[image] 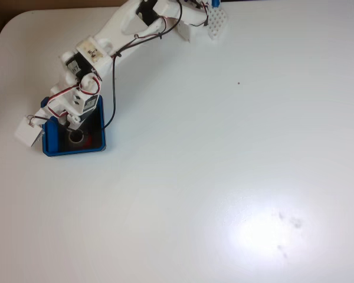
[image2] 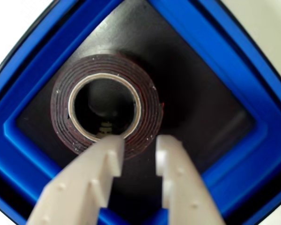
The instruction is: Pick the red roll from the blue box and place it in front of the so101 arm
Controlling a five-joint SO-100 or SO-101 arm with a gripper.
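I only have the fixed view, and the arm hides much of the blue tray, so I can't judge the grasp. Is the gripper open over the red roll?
Observer: No. In the wrist view the white two-finger gripper is shut, with its tips down at the small red tape roll.
Operator: How does the roll lie?
Observer: Flat, with its ring face and centre hole up, on the black floor of the shallow square blue box.
Operator: Are the fingers lined up?
Observer: They are over the roll's near wall.
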